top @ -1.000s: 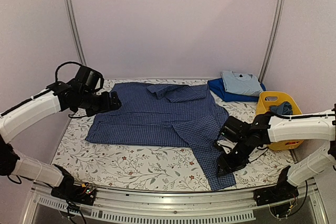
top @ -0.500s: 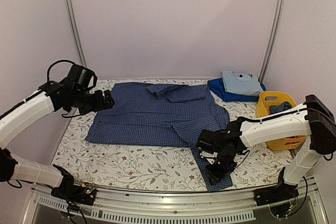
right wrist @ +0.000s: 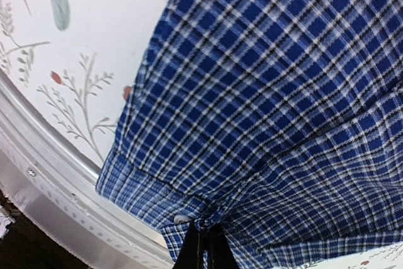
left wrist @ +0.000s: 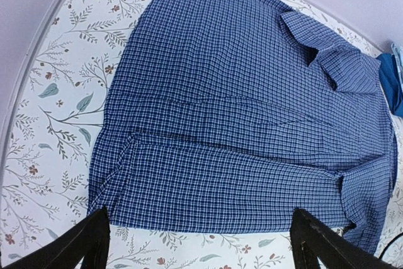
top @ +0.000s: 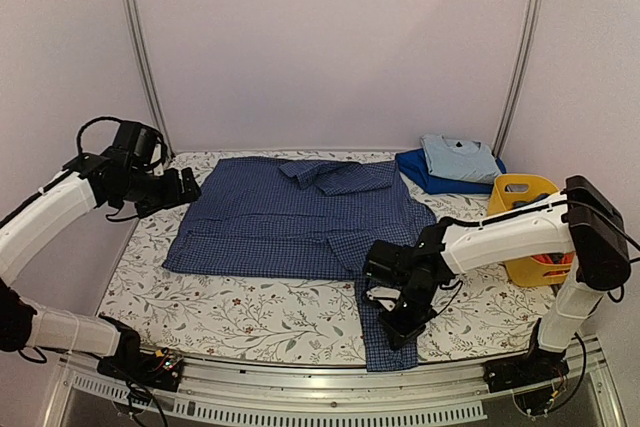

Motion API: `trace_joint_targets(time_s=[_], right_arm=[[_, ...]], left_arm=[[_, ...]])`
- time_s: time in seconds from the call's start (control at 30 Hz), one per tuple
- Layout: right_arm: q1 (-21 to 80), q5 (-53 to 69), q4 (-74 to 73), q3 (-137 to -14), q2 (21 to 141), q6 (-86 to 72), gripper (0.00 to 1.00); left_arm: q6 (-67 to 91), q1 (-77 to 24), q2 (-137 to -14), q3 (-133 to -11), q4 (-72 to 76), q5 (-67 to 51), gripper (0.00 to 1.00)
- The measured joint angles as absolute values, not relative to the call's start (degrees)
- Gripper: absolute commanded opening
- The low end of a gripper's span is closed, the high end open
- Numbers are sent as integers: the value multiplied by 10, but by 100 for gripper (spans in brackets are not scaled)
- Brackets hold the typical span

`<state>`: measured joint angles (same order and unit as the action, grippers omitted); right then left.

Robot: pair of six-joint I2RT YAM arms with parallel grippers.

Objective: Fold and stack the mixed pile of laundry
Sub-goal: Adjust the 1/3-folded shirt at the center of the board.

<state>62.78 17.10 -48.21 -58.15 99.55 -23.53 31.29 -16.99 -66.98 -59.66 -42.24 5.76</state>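
At the table's (top: pixel 250 322) near edge the right gripper (top: pixel 390 325) has just clamped closed on the cuff (right wrist: pixel 151 196) of the blue checked shirt (top: pixel 290 222), spread mid-table — the sleeve fold can likely begin; farther left, the left gripper (top: pixel 186 187) hovers, jaws spread wide, empty

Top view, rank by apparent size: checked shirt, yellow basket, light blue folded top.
1. checked shirt, by far the largest.
2. yellow basket, partly hidden by the right arm.
3. light blue folded top; it lies farther from the camera, so its rank against the basket is unsure.
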Motion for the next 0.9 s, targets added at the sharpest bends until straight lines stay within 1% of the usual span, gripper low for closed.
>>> trace_joint_targets(time_s=[0.13, 0.3, 0.43, 0.57, 0.7, 0.77, 0.9], right_arm=[[573, 214, -474, -630, 989, -227, 0], [450, 265, -457, -769, 974, -215, 0], [372, 298, -447, -885, 989, -207, 0], [318, 325, -441, -1016, 1056, -203, 0], [278, 355, -434, -1140, 1149, -205, 0], [264, 370, -431, -1179, 1189, -208, 0], [251, 394, -416, -1195, 1237, -221, 0]], left_arm=[[304, -154, -670, -596, -420, 40, 100], [294, -142, -677, -596, -405, 17, 100], [286, -140, -689, -596, -390, 1, 100], [284, -138, -704, -601, -381, -9, 100], [281, -136, -714, -603, -368, -19, 100], [279, -134, -718, -606, -363, -25, 100], [275, -133, -730, -615, -352, -33, 100]])
